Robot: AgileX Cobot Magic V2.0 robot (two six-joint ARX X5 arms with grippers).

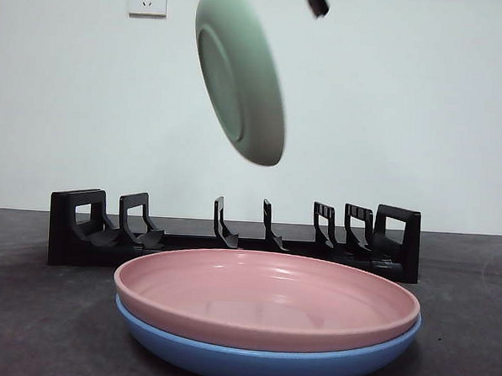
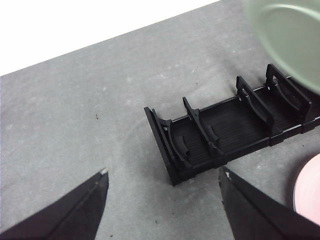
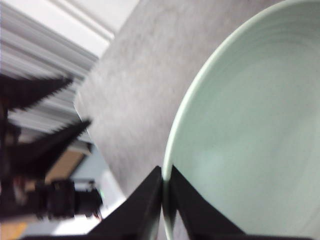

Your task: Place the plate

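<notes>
Roughly midway: green plate (image 1: 240, 74) pinched at its rim by right gripper (image 3: 164, 187), hanging tilted at 12 o'clock above the rack (image 1: 231, 237); slotting still to do; left gripper (image 2: 162, 182) spread wide, empty

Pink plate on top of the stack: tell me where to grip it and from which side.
Grip the round pink plastic plate by its raised rim, coming from the side with one jaw over the lip. It lies flat, nested in the blue plate, so only the rim stands free.
</notes>
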